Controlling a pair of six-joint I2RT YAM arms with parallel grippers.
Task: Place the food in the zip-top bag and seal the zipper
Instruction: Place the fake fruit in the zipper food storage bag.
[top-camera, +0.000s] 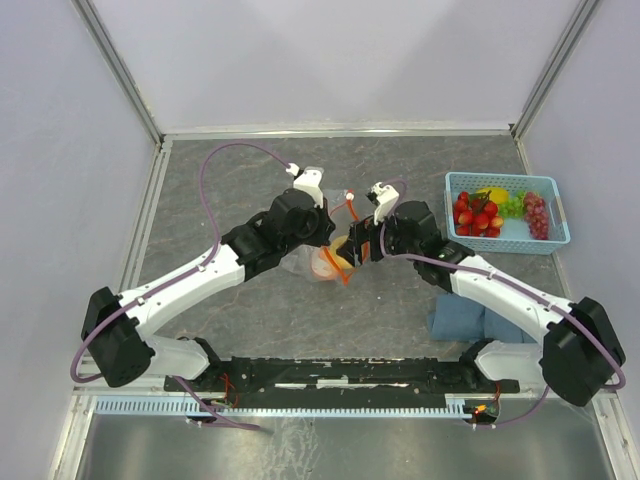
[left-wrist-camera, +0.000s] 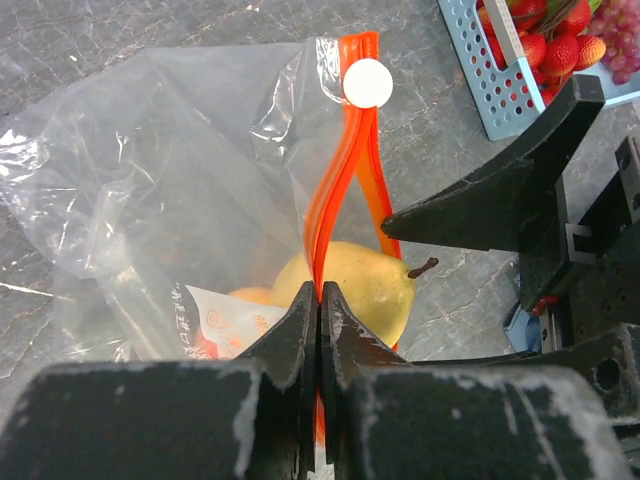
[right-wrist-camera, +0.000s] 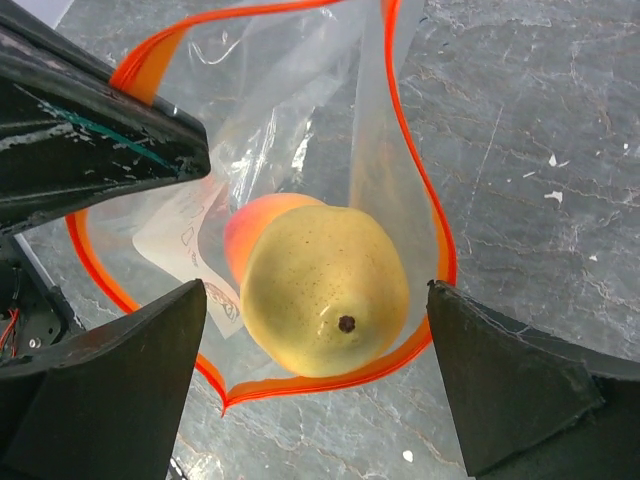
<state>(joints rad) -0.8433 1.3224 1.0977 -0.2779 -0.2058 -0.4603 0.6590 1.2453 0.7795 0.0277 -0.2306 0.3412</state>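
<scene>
Thin, floppy, slippery bag (left-wrist-camera: 150, 180) lies right in front of the left tool (left-wrist-camera: 320, 310), which is pinched shut on its red zipper (left-wrist-camera: 345, 150), while the right tool (right-wrist-camera: 316, 295) is spread open with the bagged pear (left-wrist-camera: 350, 285) and peach (right-wrist-camera: 255, 225) between its fingers; probably best held by the stiffer strip, not the film.

Bright, even overhead light on grey marbled surface (top-camera: 330, 320); shadows soft, faint. White glare streaks on crinkly clear plastic bag (left-wrist-camera: 150, 200) in left wrist view. Elsewhere right gripper's black fingers (right-wrist-camera: 100, 400) v. close, soft-focus; top view sharp.
</scene>
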